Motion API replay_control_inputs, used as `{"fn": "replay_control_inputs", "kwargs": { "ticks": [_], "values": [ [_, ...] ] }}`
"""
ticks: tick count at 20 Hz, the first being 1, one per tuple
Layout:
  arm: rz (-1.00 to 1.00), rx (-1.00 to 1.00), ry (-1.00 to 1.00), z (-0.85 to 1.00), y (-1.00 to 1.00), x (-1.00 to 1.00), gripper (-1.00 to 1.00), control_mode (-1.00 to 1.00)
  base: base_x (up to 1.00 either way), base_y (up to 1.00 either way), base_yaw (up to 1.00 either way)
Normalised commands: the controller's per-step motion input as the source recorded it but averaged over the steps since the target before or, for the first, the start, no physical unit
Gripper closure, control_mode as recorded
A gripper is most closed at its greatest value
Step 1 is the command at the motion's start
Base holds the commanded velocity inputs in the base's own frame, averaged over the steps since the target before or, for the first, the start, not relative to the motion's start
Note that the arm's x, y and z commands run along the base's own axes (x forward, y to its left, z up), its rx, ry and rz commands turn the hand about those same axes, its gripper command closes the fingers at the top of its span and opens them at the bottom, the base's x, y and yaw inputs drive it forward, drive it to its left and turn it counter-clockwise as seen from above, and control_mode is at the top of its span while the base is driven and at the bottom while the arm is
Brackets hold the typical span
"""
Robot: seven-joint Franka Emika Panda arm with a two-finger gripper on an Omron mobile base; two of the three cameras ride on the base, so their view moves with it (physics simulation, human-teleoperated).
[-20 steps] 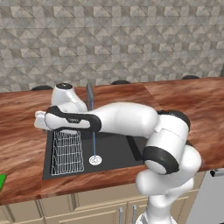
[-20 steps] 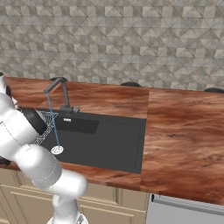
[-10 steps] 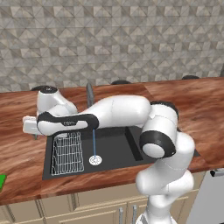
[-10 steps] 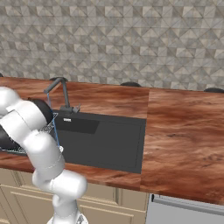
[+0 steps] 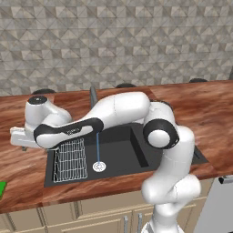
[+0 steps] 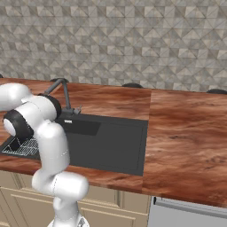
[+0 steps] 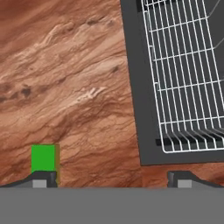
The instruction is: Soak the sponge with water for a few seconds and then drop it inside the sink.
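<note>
In the hand view the gripper [image 7: 111, 179] has its jaws spread wide, tips at lower left and lower right of the frame, holding nothing. The sponge [image 7: 43, 158] lies flat on the wooden counter [image 7: 70, 87] at lower left, just above the left fingertip. The white wire rack [image 7: 188, 74] sits in the sink [image 7: 140, 109] at upper right. In the left base view the water [image 5: 98, 148] falls to the drain [image 5: 98, 167] at frame centre, and the sponge [image 5: 2, 189] shows at the left edge
</note>
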Motion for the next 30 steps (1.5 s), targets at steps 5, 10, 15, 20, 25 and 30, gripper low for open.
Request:
{"fn": "replay_control_inputs", "kwargs": {
  "ticks": [5, 10, 15, 20, 25, 30],
  "values": [
    [0.00, 0.00, 0.01, 0.00, 0.22, -0.20, -1.00, -1.00, 0.00, 0.00, 0.00],
    [0.01, 0.00, 0.00, 0.00, 0.17, -0.17, -1.00, -1.00, 0.00, 0.00, 0.00],
    [0.01, 0.00, 0.01, -0.01, 0.14, -0.03, -1.00, -1.00, 0.00, 0.00, 0.00],
    [0.01, 0.00, 0.04, -0.10, 0.15, 0.00, -1.00, -1.00, 0.00, 0.00, 0.00],
    [0.00, 0.00, 0.04, -0.07, 0.17, 0.00, -1.00, -1.00, 0.00, 0.00, 0.00],
    [0.00, 0.00, 0.05, -0.21, 0.10, 0.00, -1.00, -1.00, 0.00, 0.00, 0.00]
  ]
}}
